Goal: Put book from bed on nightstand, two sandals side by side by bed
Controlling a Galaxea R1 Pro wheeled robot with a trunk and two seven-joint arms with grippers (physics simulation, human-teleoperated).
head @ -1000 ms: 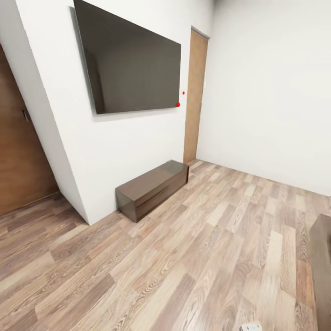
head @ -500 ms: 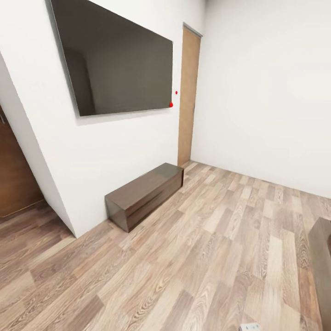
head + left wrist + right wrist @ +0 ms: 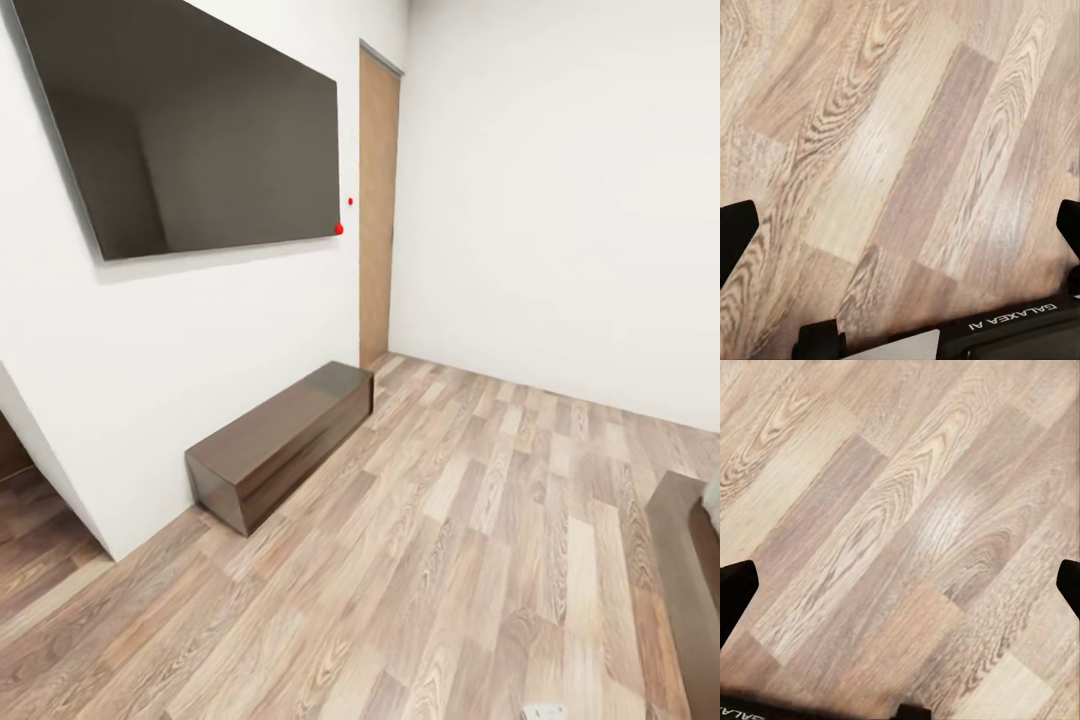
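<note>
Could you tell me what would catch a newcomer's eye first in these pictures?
Most striking is the large black flat screen mounted on the white wall, at the left of the head view. Below it, a low dark brown wooden cabinet stands on the brown wood-plank floor against that wall, and a tall light brown door sits in the far corner. Both wrist views look down on the same planks.
</note>
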